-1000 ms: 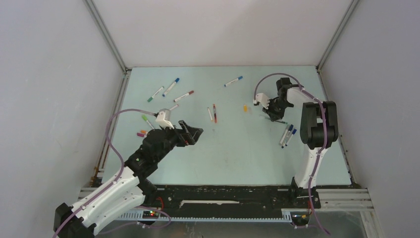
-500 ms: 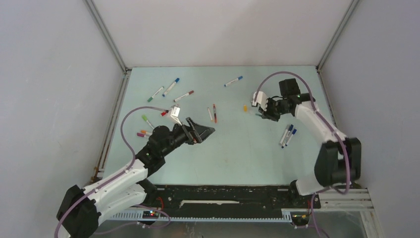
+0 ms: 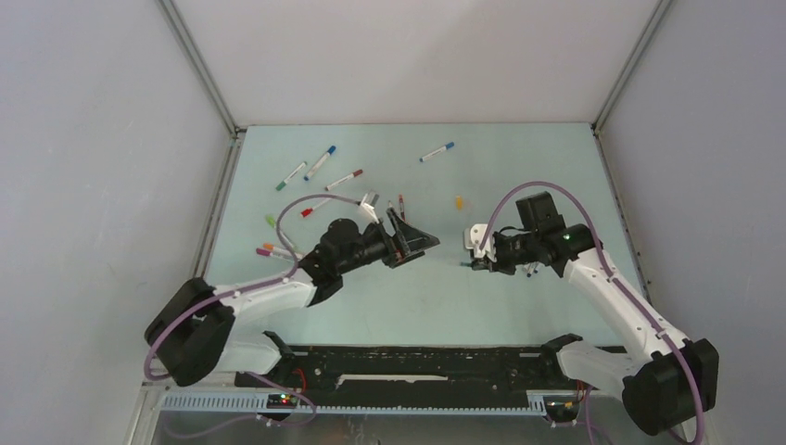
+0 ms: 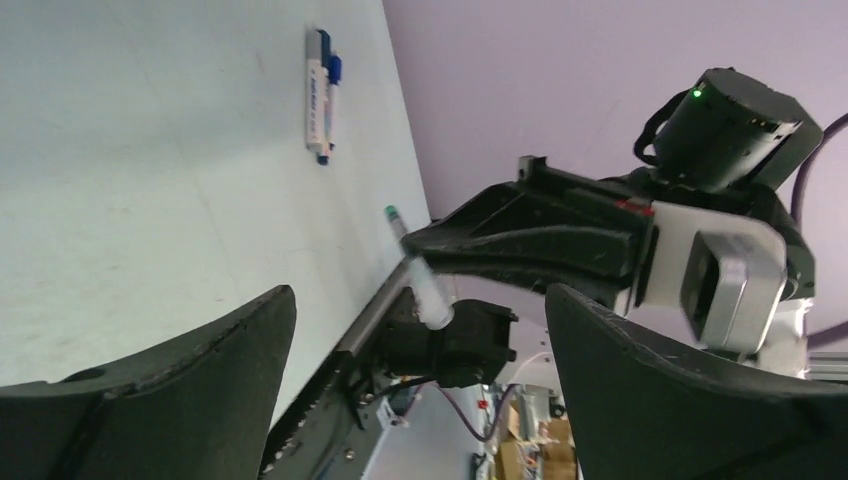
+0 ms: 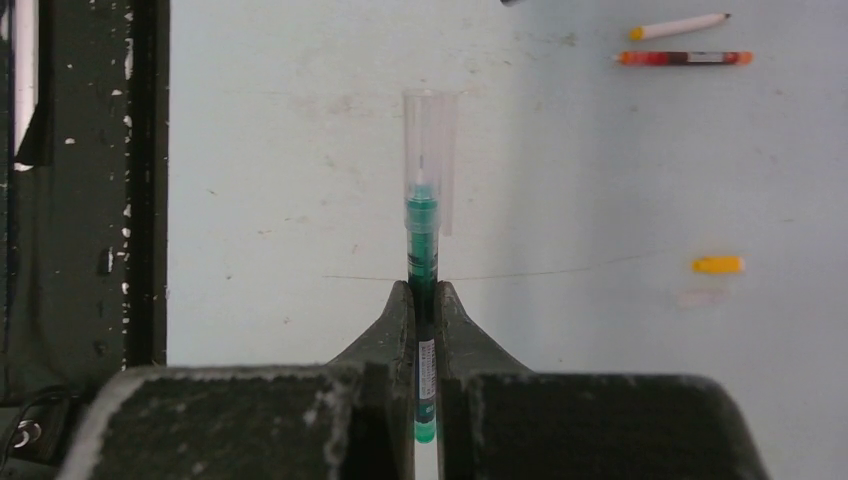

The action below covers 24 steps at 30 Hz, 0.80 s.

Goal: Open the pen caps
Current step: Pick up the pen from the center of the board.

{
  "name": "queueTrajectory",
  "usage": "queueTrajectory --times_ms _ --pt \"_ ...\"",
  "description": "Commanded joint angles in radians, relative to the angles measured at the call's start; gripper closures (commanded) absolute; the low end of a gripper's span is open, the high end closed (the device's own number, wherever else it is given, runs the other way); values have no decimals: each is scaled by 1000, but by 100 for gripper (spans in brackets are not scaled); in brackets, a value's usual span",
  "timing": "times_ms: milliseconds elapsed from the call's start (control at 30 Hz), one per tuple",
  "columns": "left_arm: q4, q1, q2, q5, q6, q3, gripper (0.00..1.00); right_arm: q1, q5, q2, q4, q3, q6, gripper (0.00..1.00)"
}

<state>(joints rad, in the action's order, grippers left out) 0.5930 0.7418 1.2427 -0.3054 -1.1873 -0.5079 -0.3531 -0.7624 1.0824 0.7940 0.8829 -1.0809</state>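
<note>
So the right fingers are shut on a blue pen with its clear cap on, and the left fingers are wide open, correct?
The pen is green, not blue, as the right wrist view shows. The right fingers are shut on it, its clear cap on, the left fingers wide open.

Left arm (image 3: 269,295) and right arm (image 3: 612,287) angled inward; left fingers (image 4: 180,400) spread wide, right fingers (image 5: 392,335) pinched tight.
</note>
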Motion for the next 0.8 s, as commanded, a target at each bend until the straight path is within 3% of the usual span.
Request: queueTrajectory --times_ms 0,167,433,767 --pt "9 46 102 -72 -66 -132 6 -36 -6 -18 -22 -31 2 100" --pt "-72 87 188 -105 -62 -202 14 -69 46 -16 -60 -56 8 100" --pt "-373 121 235 -90 63 -317 24 -83 81 -19 -79 -59 15 100" --pt "-395 141 281 -150 87 -363 41 -102 97 -13 -85 -61 17 100"
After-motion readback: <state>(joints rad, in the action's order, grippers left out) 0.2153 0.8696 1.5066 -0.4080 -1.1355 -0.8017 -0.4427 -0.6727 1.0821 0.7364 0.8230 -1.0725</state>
